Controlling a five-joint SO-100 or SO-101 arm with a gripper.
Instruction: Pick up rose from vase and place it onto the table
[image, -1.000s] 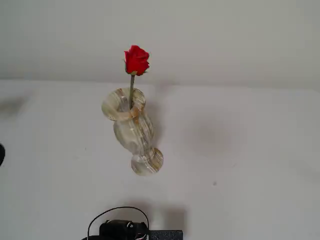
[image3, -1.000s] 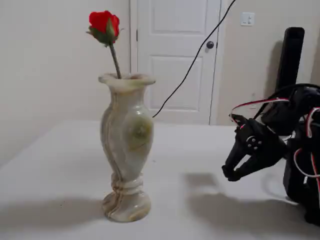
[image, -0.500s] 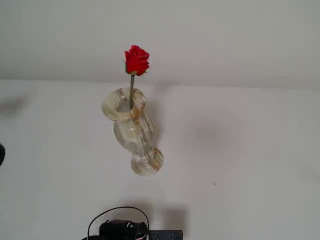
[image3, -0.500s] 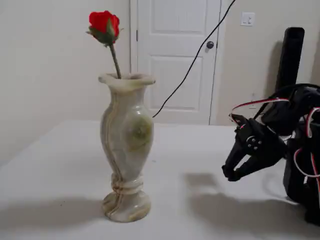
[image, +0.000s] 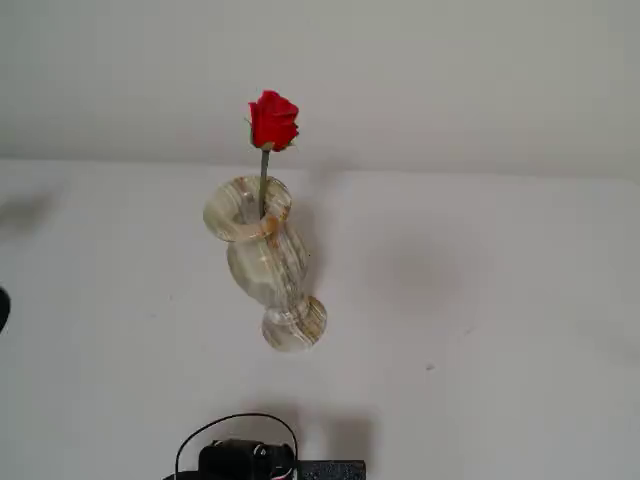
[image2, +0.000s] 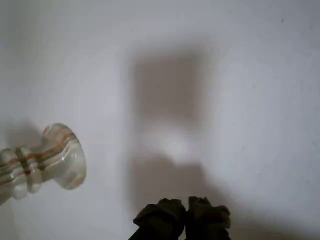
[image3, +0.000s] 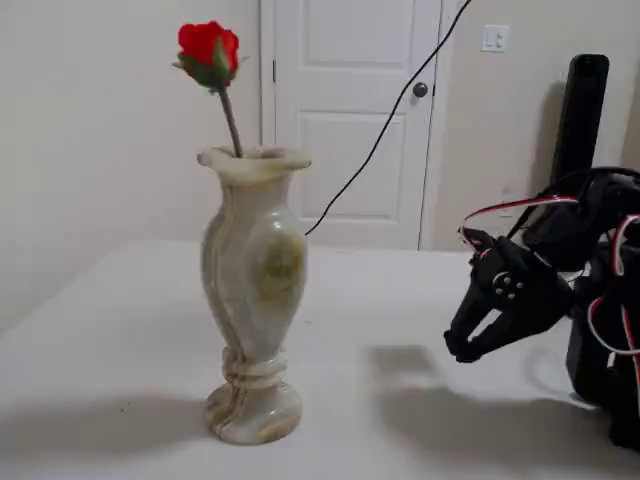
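One rose (image3: 208, 45) upright in vase (image3: 253, 290) on table (image3: 400, 300); gripper (image3: 458, 349) well apart, fingertips together, holding nothing.

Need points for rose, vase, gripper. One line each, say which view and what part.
rose (image3: 207, 45): fixed side view, on the red bud.
vase (image3: 252, 270): fixed side view, on the bulging body.
gripper (image3: 459, 348): fixed side view, at the fingertips, apart from the vase.

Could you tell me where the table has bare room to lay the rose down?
The table is bare between the vase and the gripper, and behind the vase toward the door. Nothing is crowded; only the arm's base takes up the right edge.
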